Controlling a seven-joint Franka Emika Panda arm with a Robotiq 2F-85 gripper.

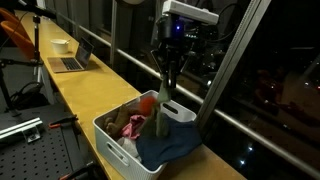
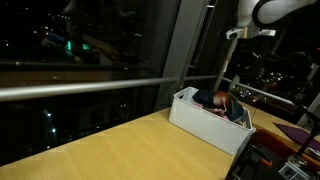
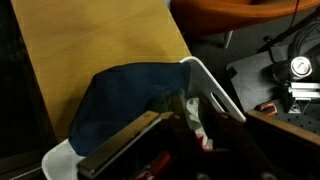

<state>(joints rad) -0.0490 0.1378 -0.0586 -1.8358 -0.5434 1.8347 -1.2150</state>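
Observation:
A white bin stands on a long wooden table. It holds pink and red clothes. A dark blue cloth is draped over the bin's rim. My gripper is just above the bin, letting go of an olive cloth that hangs from it into the bin. In the wrist view the blue cloth lies over the bin's rim, and the olive and white fabric sits between my dark fingers. The bin also shows in an exterior view.
A laptop and a white bowl sit further along the table. An orange chair stands behind them. A metal breadboard is beside the table. A railing and dark windows run along the table's far edge.

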